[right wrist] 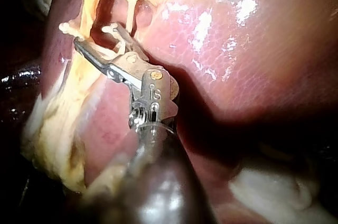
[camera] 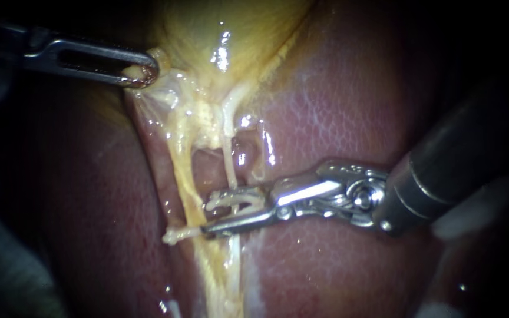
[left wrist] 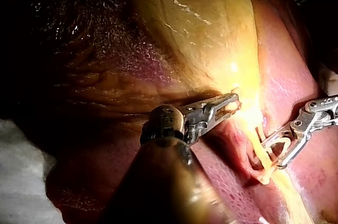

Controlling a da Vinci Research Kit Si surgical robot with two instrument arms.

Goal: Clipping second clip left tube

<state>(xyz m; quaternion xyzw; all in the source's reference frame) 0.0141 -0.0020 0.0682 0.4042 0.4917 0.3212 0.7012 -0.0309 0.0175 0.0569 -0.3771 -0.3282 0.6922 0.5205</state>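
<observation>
Most of what you're looking at is liver, dark red and wet, filling both sides of the endoscope view. Up top on it sits the gallbladder, yellowish and glossy, narrowing down into a pale web of tissue in the middle.

Your right instrument is the big thing here. It has a thick dark shaft coming in from the right and a shiny wrist, and its pincer is spread with a clear gap between the two halves. It sits low on the stalk, right at the tubes. Your left instrument comes in from the upper left and looks slimmer. Its pincer is clamped on a fold of pale tissue at the gallbladder's narrow end. The left wrist view shows that bite too, with tissue squeezed between both halves.

Now the small stuff. The left tube is the thicker yellowish strand running down from the web, and it passes right at the tips of the right pincer. Honestly can't tell whether it's inside the gap or just beyond it. The thin tube beside it is paler and drops straight down into the gap between the halves. Some pale material lines the upper half, and a small nub pokes out past the lower tip, on the far side of the left tube. You can tell from the right wrist view that it's the end of a clip.
</observation>
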